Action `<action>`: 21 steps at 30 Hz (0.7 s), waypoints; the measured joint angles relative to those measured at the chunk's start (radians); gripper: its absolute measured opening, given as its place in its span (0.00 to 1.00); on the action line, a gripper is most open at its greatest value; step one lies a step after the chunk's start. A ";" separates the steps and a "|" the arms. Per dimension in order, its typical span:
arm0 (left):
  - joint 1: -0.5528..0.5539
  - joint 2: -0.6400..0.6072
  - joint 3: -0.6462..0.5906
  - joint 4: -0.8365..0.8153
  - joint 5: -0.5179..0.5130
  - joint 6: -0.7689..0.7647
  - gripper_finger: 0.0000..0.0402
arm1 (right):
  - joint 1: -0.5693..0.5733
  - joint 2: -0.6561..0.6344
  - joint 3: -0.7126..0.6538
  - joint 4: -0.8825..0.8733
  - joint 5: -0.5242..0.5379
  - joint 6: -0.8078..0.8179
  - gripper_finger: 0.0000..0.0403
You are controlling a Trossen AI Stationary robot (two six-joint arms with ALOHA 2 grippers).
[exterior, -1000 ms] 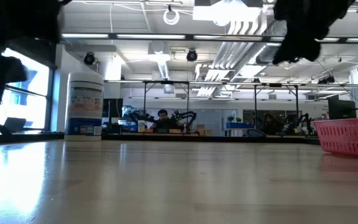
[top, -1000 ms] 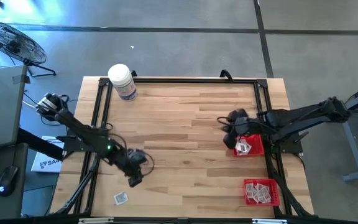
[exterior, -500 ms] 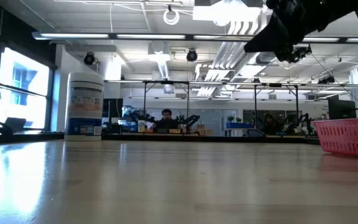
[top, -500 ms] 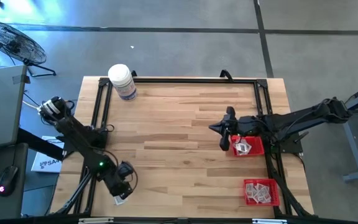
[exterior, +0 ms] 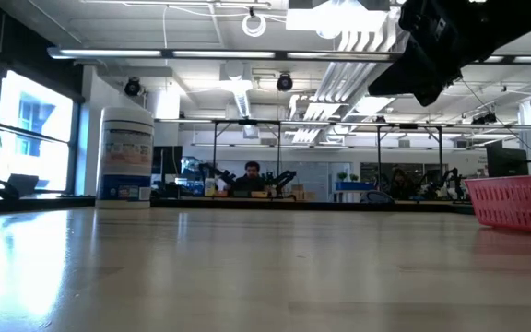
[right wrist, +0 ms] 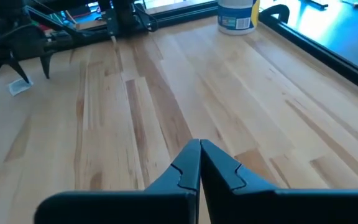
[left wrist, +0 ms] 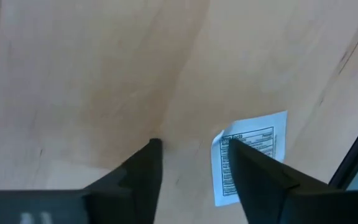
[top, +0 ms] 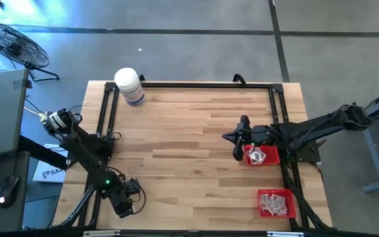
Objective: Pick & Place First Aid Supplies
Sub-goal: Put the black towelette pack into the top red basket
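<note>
1. The left tool (left wrist: 191, 152) hangs low over the near left corner of the surface (top: 189, 131), its two dark fingers (left wrist: 143, 171) spread apart with bare wood between them; it holds nothing.
2. Just beside one of those fingers lies a single first aid packet (left wrist: 248, 155), flat on the wood, white with dark print. It sits partly under the finger's tip rather than between the two, so the tool looks to me a little off to one side of it.
3. From above, the left tool (top: 125, 203) covers that packet, so only the wrist view shows it.
4. The packet looks light, thin and limp, with almost no edge to catch. I would judge it best taken across its short width, fingers pressed to the wood on either side, or lifted by one edge; it could easily slide or buckle.
5. The right tool (right wrist: 200, 149) is shut and empty, held above the surface beside the farther red basket (top: 273, 156), which has packets (top: 258, 155) in it.
6. A nearer red basket (top: 289, 209) holds more packets (top: 274, 203).
7. A white bottle (top: 129, 86) stands at the far left corner, well apart from everything.
</note>
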 joint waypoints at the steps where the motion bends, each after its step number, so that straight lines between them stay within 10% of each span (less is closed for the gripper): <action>1: 0.000 0.000 -0.001 0.007 -0.002 0.009 0.42 | 0.000 0.000 0.000 0.003 0.005 0.000 0.00; 21: -0.080 0.062 0.004 0.131 -0.108 -0.055 0.23 | 0.000 0.000 0.000 0.015 0.036 -0.001 0.01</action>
